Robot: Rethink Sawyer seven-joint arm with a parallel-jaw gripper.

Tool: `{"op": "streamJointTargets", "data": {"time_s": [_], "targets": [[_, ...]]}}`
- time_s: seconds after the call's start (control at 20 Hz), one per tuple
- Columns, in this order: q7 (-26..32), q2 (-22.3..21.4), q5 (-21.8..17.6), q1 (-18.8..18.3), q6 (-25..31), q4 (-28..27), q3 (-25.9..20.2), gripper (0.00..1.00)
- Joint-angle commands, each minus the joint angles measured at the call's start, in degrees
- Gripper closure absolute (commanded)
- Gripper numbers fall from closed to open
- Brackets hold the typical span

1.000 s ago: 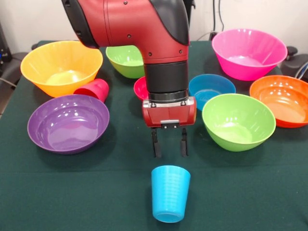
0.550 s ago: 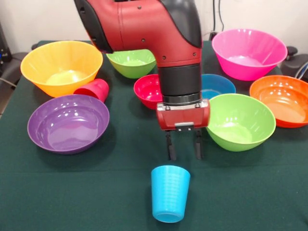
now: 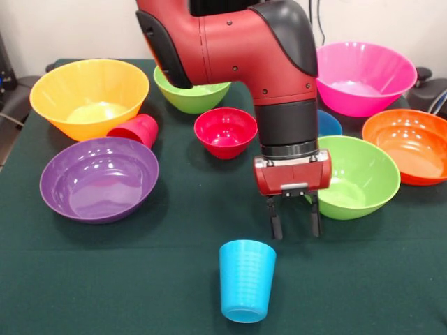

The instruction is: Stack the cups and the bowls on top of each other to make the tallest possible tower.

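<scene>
We see the sky-blue ribbed plastic cup (image 3: 247, 280) upright on the green tabletop (image 3: 126, 279), alone. Our gripper (image 3: 294, 226) hangs just above it, beside the lime-green glossy bowl (image 3: 353, 176), its black fingers (image 3: 275, 225) parted and empty. The red ribbed cup (image 3: 137, 130) lies tipped between the yellow-orange bowl (image 3: 88, 96) and the purple bowl (image 3: 98, 178).

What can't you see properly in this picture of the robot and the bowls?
Front view only:
- Small blue bowl: mostly hidden behind the arm.
- Far green bowl: partly covered by the arm.
- Near green bowl: its left side hidden behind the pincer.
- Red cup: on its side, partly tucked behind the purple bowl.
</scene>
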State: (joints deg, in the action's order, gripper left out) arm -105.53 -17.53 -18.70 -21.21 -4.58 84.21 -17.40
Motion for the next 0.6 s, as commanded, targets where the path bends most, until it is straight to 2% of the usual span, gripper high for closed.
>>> {"op": "streamJointTargets", "data": {"time_s": [0.05, 0.35, 0.6], "targets": [[-6.1, 2.9, 0.4, -0.6, -0.3, -4.3, -0.1, 0.00], [-3.9, 2.3, -1.0, -1.5, 1.2, -5.9, -0.1, 0.00], [-1.7, 2.4, -3.0, -3.9, 2.6, -6.7, -2.1, 0.00]]}}
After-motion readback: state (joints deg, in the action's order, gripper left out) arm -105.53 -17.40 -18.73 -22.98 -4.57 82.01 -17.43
